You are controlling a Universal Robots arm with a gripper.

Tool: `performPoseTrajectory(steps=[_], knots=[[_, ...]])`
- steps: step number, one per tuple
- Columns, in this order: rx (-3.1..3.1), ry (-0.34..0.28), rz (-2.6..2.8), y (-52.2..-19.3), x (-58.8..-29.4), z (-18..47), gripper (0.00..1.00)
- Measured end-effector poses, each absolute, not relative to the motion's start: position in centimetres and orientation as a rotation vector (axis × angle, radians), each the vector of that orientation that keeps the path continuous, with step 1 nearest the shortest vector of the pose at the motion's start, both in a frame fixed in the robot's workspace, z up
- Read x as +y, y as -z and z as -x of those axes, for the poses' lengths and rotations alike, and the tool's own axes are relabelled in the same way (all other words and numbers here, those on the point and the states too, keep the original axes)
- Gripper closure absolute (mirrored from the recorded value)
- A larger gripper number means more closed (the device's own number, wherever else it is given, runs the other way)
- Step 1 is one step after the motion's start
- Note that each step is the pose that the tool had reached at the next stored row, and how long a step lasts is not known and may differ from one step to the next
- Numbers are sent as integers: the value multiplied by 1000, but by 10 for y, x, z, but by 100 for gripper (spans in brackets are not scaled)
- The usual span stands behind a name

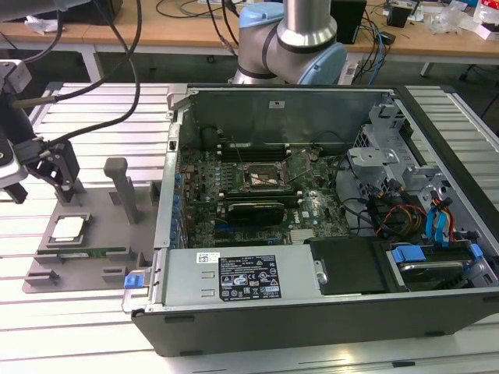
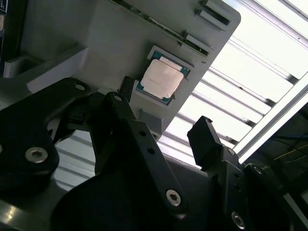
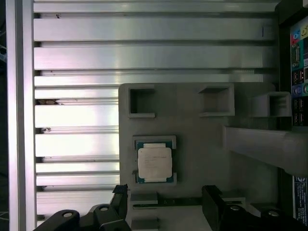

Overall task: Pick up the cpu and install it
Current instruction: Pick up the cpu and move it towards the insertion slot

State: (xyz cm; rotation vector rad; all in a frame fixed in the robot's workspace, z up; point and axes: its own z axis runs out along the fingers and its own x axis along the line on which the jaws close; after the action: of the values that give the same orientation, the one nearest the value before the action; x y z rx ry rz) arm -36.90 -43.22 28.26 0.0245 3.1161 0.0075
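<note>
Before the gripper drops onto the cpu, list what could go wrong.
The open gripper hangs apart from the cpu, not clearly centred; a straight descent may miss it.
Raised lips of the holder hug the cpu; the gripper could catch them.
The memory stick lies close by and might get knocked.

Hand hovers abv cpu on gray tray, no contact.

tool: heads up, the exterior view's left edge chops off part of it.
arm: runs out past the top of the exterior view.
socket: too small for you to tell what's in it.
memory stick: both ends tucked into the tray's holders.
cpu: you can't make out the lid print.
</note>
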Motion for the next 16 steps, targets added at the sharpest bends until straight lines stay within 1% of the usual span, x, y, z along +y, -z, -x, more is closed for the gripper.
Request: performPoseTrajectory(steps=[16], knots=[[3116,-7,-24,-268,-432,369,28]])
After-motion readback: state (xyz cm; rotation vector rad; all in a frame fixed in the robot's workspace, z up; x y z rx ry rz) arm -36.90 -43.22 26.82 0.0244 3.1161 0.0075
